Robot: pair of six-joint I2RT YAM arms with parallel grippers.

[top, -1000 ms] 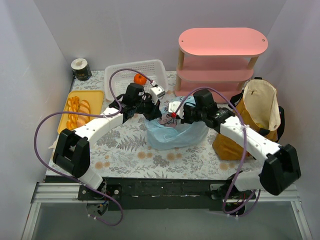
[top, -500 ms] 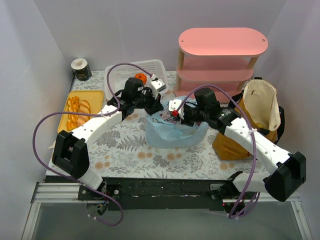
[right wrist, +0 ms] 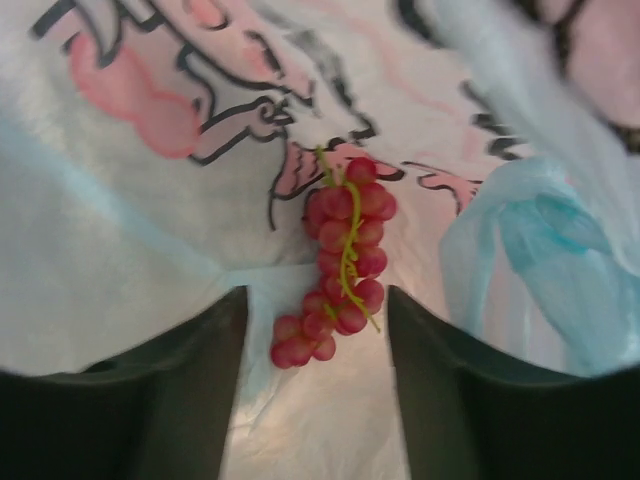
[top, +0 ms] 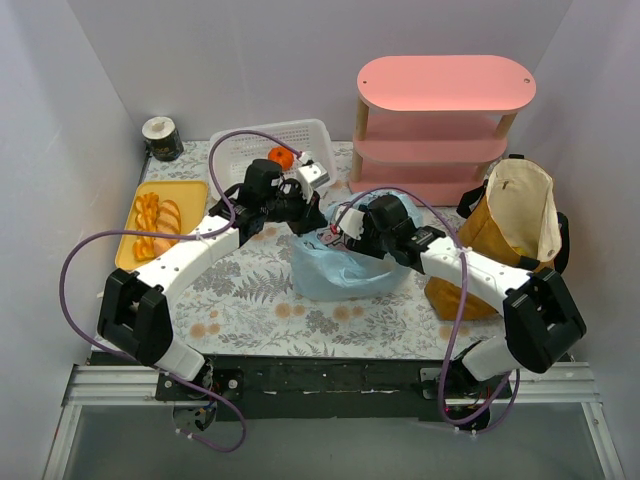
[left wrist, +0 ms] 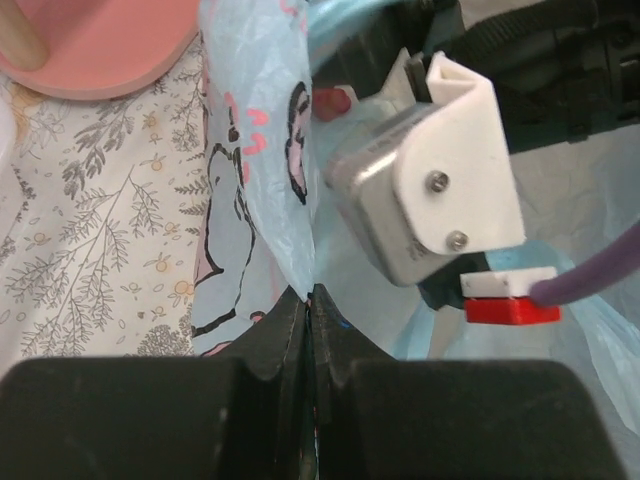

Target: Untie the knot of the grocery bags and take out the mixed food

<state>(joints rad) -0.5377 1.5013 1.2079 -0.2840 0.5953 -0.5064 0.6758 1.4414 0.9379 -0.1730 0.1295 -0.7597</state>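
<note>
On the floral tablecloth, left fingers pinch the blue bag; right fingers gape above grapes.

Grapes in blue bag between parted fingers

The top view looks down from above and behind the arms on the whole table, bases at the bottom edge. The left wrist camera sits very near, looking along the left gripper onto the pale blue bag, with the foot of the pink shelf in its corner. The right wrist camera faces down into this bag, past the right gripper, close to the grapes. All three views share the bag
</note>
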